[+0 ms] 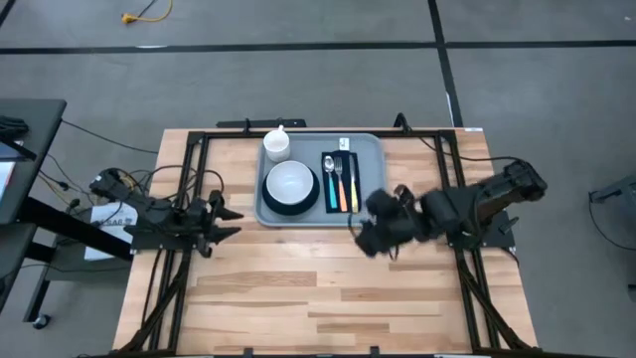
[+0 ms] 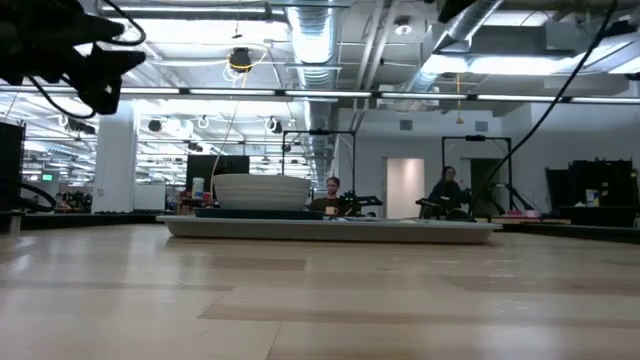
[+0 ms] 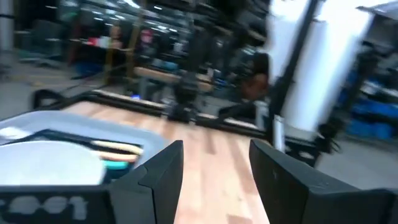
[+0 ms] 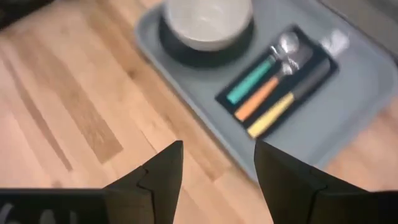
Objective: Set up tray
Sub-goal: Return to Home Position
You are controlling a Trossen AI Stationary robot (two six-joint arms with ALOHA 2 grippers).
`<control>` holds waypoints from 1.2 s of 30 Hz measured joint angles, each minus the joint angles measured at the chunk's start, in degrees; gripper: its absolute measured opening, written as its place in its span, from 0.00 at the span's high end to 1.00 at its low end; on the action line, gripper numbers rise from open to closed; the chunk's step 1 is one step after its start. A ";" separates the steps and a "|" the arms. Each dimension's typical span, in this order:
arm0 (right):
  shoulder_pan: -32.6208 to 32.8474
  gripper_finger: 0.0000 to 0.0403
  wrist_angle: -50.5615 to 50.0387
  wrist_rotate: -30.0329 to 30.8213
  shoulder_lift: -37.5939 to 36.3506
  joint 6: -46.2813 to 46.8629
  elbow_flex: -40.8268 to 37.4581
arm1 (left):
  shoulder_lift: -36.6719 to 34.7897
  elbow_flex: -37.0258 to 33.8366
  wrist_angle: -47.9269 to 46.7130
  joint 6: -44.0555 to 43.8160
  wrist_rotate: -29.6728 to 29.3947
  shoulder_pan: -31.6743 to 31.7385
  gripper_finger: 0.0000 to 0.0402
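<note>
The left arm lies folded low by the table's left side. The left gripper [image 1: 229,223] points across the boards, its fingers [image 3: 163,171] spread with nothing between them. The right arm stretches in from the right side with its forearm slanting down. The right gripper [image 1: 360,237] hangs over bare wood, released, its two dark fingers [image 4: 163,171] parted and empty.

The table [image 1: 298,288] is pale planked wood in a black frame, on a grey floor crossed by dark tape lines. Beyond it the low view shows an open workshop with ceiling ducts, strip lights and two people [image 2: 447,186] at far benches.

The tray [image 1: 375,164] sits ahead of the left gripper's fingertips and just beyond the right gripper's tips. On the side nearer the left gripper it holds a white cup [image 1: 276,144] and a white bowl [image 1: 291,181] resting on a dark round plate [image 1: 288,208]. Nearer the right gripper a black napkin [image 4: 311,53] carries a teal-handled spoon [image 4: 252,79], an orange-handled fork [image 4: 258,96] and a yellow-handled knife [image 4: 273,115], side by side. A small white item [image 4: 336,40], possibly a packet, lies past the napkin's far end.
</note>
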 joint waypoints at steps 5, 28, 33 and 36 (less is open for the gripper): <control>7.45 0.54 4.01 12.77 -1.71 -4.41 -4.02 | 0.27 -0.04 -2.66 -3.74 -5.91 -0.10 0.57; -2.61 0.55 97.83 -38.74 -22.46 -47.10 -59.10 | 0.61 -0.15 -2.99 3.37 3.23 -0.13 0.57; -10.07 0.55 106.58 -48.55 -21.48 -50.59 -68.13 | 0.61 -0.20 -3.01 3.51 3.42 -0.13 0.57; -13.11 0.55 115.53 -50.56 -21.57 -49.70 -74.94 | 0.61 -0.20 -3.03 3.51 3.76 -0.13 0.57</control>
